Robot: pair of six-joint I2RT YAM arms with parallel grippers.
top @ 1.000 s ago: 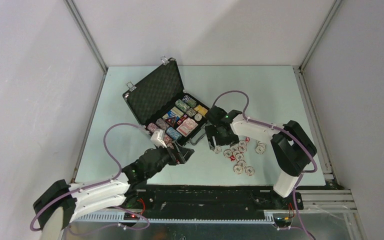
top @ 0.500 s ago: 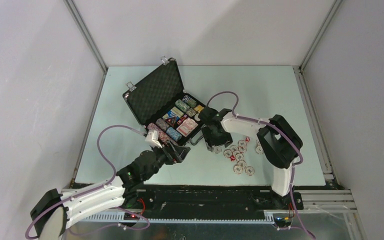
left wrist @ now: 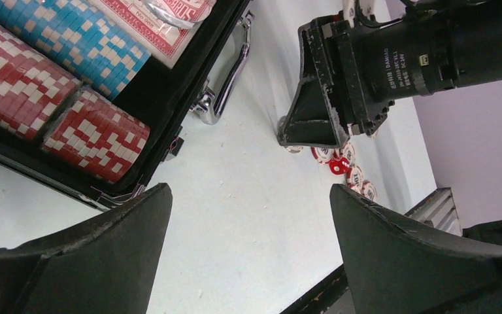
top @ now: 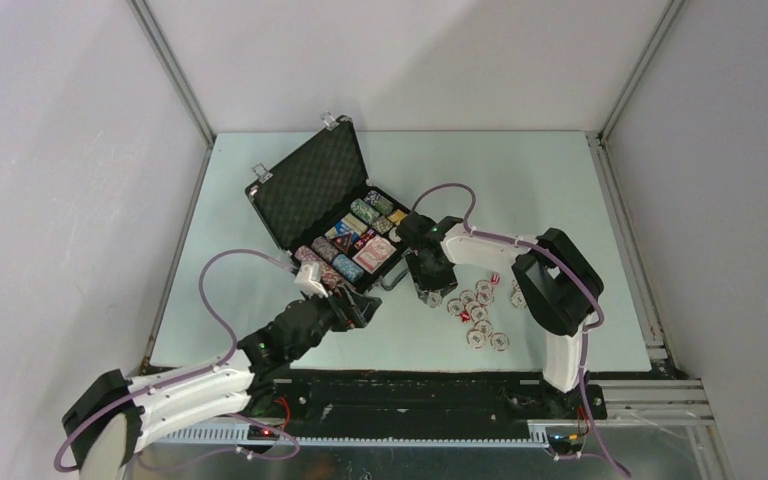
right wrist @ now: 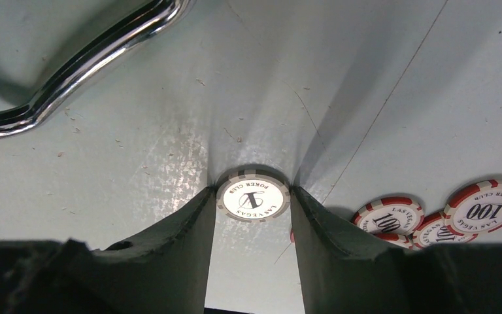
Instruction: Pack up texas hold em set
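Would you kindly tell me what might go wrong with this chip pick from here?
The grey chip lies flat on the table, pinched by its thin edge in the right gripper, so it may slip or flip out on lifting. The left gripper hangs open beside the case, close to the right arm; the two may collide.

Pale green table [top: 560, 180], grey enclosure walls [top: 410, 60].

Shows a black case [top: 312, 190] with a chrome handle [right wrist: 72, 69], red-and-white chequered chips [left wrist: 98, 134] and blue-and-white chequered chips [left wrist: 78, 39]. Shows a grey-and-white rimmed chip [right wrist: 253, 195] beside red-rimmed white chips [right wrist: 388, 216] on a pale green table [top: 520, 175].
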